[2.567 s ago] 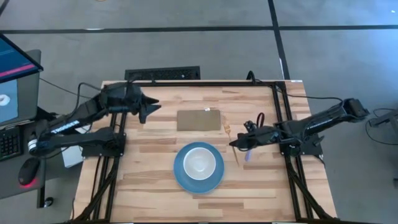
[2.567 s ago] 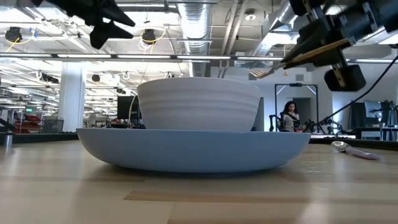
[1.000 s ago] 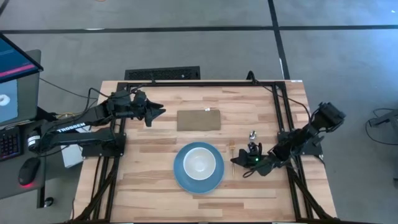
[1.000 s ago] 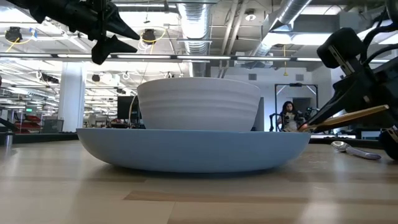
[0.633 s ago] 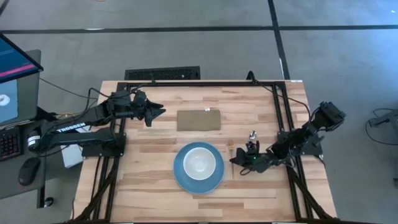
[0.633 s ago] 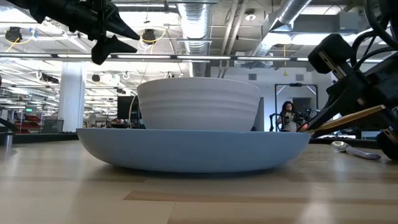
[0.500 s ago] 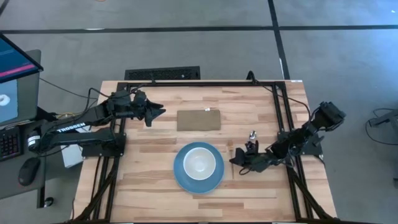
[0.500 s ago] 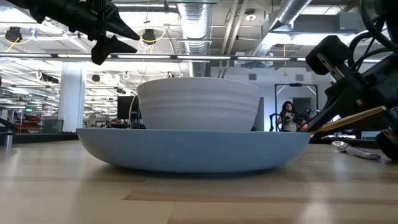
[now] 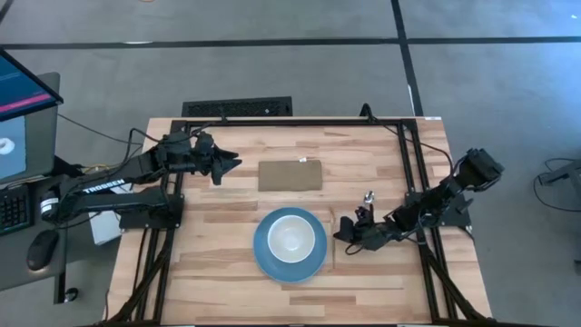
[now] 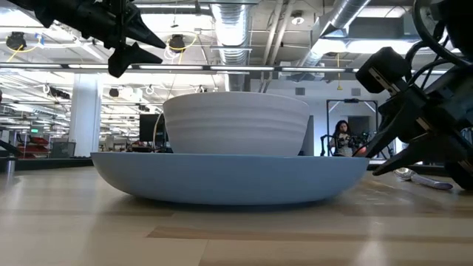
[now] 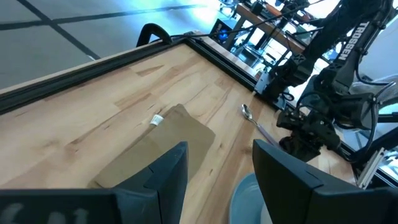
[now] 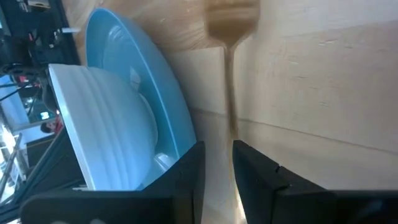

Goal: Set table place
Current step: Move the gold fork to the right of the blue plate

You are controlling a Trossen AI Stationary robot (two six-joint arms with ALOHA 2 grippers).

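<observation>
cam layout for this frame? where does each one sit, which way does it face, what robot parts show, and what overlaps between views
High: above the table, facing straight down; both arms, left gripper, right gripper.
Low: at tabletop height, facing level past the blue plate and white bowl into the room; both arms enter from above.
Left wrist: left of the brown rectangle, facing the right arm; own open fingers.
Right wrist: low beside the plate, own fingers straddling the gold fork.
Shared: plate in all four; spoon in high, low, left wrist.
</observation>
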